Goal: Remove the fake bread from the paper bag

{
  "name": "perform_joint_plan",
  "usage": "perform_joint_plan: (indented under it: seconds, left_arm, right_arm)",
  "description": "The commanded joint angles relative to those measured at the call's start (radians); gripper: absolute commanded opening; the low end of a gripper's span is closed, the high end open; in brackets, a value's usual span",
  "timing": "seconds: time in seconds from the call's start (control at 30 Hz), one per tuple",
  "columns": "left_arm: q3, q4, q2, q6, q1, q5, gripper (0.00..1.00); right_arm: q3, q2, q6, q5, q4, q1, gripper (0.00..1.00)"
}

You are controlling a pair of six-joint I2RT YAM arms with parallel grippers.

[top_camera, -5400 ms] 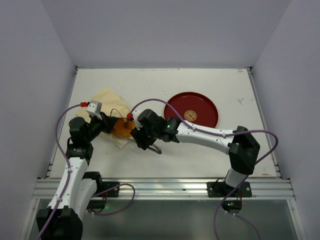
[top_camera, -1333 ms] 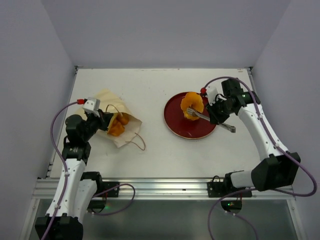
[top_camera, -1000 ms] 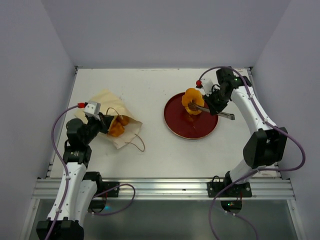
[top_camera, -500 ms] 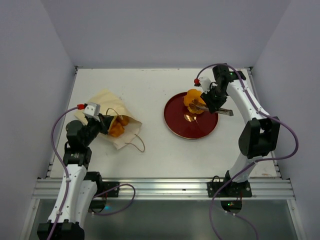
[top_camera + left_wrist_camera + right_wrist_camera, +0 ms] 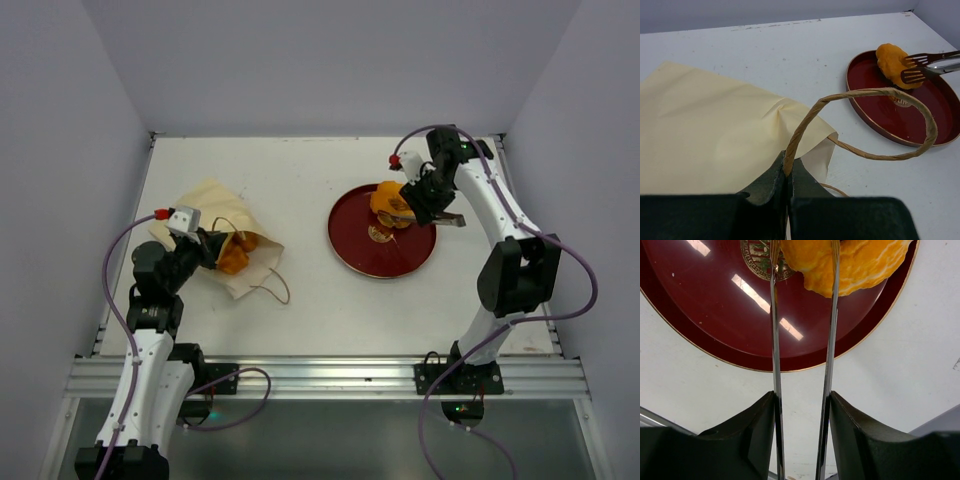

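Bread sits in two places: one orange-golden piece (image 5: 385, 199) lies at the far edge of the red plate (image 5: 350, 245), and the overhead view alone shows more pieces (image 5: 232, 258) in the mouth of the paper bag (image 5: 205, 200), which lies flat on the bench (image 5: 300, 170) at left. The left wrist view hides that mouth behind the bag's upper face, yet it shows the left gripper (image 5: 788, 172) with jaws pinched tight on a twisted brown handle (image 5: 860, 93). The right gripper (image 5: 906, 68) holds metal tongs straddling the plated piece; the right wrist view cuts off their tips, so whether they grip it cannot be told
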Motion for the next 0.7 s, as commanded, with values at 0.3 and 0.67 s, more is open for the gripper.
perform_joint_plan:
  seconds: [0.3,0.67]
  left_arm:
    - [-0.004,0.028,-0.002,0.002,-0.005,0.001,0.01]
    - [-0.004,0.029,-0.005,0.002,-0.005,0.004,0.0]
  right_arm:
    - [0.056,-0.077,0.019,-0.046,0.004,-0.015,0.56]
    - [0.068,-0.131,0.035,-0.129,0.004,-0.015,0.55]
